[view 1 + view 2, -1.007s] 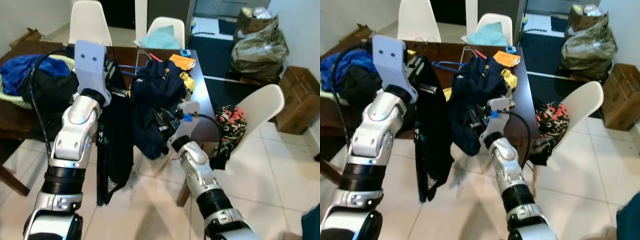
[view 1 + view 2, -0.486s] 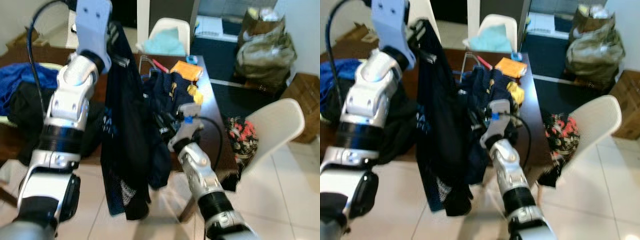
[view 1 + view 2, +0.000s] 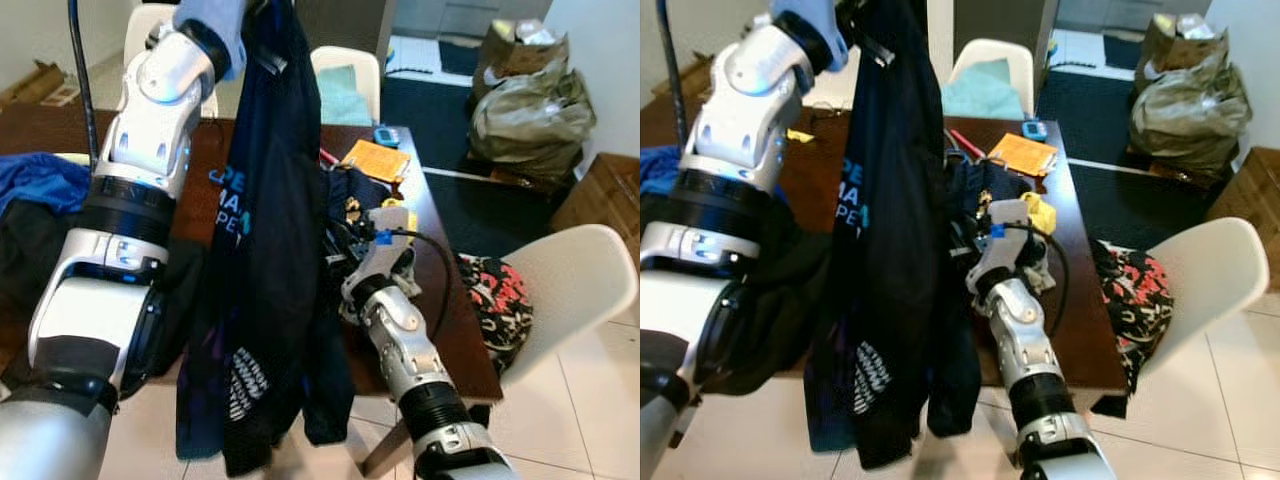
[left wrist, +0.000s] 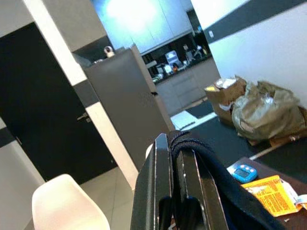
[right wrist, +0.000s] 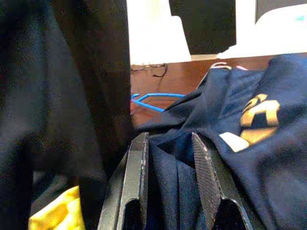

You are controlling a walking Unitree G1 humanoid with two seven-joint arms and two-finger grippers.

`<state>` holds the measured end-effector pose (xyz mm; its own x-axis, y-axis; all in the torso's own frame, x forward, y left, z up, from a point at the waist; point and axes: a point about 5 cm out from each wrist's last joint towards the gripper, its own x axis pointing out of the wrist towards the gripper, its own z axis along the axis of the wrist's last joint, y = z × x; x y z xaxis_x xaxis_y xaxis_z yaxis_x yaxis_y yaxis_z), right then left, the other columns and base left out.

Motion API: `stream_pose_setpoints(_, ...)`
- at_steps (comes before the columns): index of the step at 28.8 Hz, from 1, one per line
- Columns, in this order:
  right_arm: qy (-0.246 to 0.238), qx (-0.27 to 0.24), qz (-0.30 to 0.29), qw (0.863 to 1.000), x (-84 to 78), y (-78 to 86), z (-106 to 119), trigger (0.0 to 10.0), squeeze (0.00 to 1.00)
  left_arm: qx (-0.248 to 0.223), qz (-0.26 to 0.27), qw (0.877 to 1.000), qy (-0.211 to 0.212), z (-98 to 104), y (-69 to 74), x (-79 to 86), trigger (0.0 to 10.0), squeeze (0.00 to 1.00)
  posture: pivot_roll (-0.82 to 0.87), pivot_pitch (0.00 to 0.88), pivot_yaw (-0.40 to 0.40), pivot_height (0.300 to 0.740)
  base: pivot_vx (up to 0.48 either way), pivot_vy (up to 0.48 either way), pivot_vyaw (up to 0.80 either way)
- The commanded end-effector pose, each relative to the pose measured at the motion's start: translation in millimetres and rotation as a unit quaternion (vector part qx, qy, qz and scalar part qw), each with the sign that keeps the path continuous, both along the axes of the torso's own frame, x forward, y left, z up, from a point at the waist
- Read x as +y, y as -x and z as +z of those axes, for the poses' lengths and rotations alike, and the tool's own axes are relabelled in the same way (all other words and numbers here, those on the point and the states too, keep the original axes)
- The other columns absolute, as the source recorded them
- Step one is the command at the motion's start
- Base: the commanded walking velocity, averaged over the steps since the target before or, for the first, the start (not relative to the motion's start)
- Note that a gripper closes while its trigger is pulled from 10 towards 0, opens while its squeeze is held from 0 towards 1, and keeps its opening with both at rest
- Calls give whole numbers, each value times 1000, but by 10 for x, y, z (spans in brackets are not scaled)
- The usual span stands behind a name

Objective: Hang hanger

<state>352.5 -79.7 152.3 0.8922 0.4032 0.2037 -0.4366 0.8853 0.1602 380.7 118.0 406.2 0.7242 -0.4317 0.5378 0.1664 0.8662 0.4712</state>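
Observation:
My left gripper (image 4: 175,146) is raised high and shut on the collar of a long black shirt (image 3: 262,300), which hangs down in front of the table to near the floor. My right gripper (image 5: 168,158) is low at the table's near edge, its two fingers (image 5: 136,182) open around a fold of a navy garment with yellow print (image 5: 249,124) that lies heaped on the table (image 3: 1080,330). A blue hanger (image 5: 153,98) lies on the wood behind that garment, beside the hanging shirt. A red hanger tip (image 3: 967,142) pokes out behind the heap.
An orange packet (image 3: 378,158) and a small blue device (image 3: 386,136) lie at the table's far end. White chairs stand behind the table (image 3: 345,68) and at its right (image 3: 575,270), with a red patterned cloth (image 3: 498,300). Blue and black clothes (image 3: 40,185) pile up left. Bags (image 3: 525,95) sit far right.
My left arm has lifted the black shirt higher. The camera has shifted. My right gripper stays on the navy garment, which now rests on the table.

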Motion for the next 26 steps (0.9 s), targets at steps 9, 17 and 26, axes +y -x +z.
stream_pose_setpoints(9,-3,14,-12,1000,-68,3,-61,10000,0,-46,-24,998,-20,222,16,-156,10000,0,51,75,-39,740,428,0,0)
stream_pose_setpoints(17,-1,17,-21,1000,-122,-4,-76,10000,0,12,-113,988,-107,-74,-4,-450,10000,0,53,70,-39,740,255,0,0)
stream_pose_setpoints(26,-1,20,-31,999,-144,-6,-91,10000,0,39,-211,946,-245,-776,151,-822,10000,0,49,67,-37,740,0,0,0)
